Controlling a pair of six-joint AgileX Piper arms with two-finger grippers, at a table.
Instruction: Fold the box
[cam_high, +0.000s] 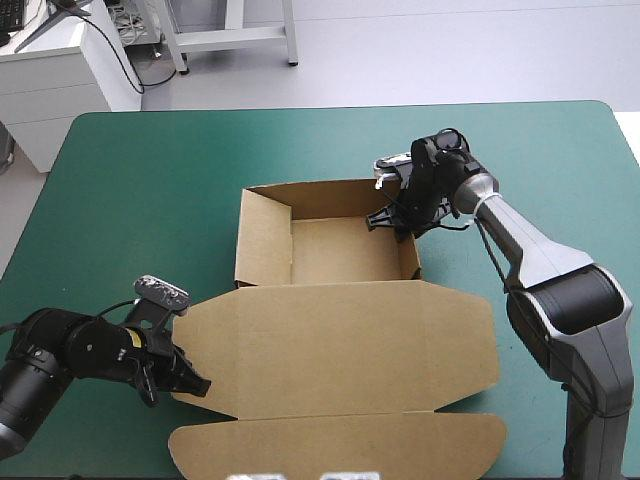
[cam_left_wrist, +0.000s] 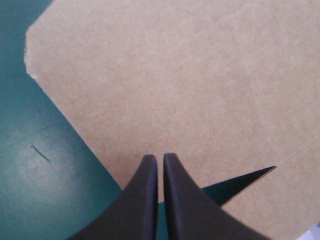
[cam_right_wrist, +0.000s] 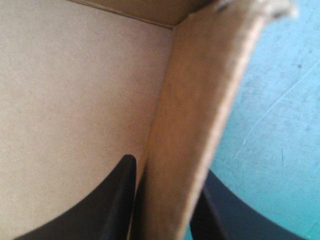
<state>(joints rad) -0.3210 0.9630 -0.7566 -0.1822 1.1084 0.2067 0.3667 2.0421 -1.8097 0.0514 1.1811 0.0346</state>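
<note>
Left gripper (cam_high: 195, 383) sits shut at the lid edge of the box (cam_high: 340, 340), which lies at the centre of the table (cam_high: 150, 170), in the high view. Left wrist view: the bite is shallow and may slip. Right wrist view: right gripper (cam_right_wrist: 167, 167) pinches a wall; overpulling could crease it.

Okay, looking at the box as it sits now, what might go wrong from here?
1. The right pincer clamps the box's right wall near the far corner. A sideways pull could bend that wall or drag the whole box.
2. The left pincer sits shut at the edge of the lid without gripping it. If it pushes, it may ride over the lid or shove it rather than lift it.
</note>
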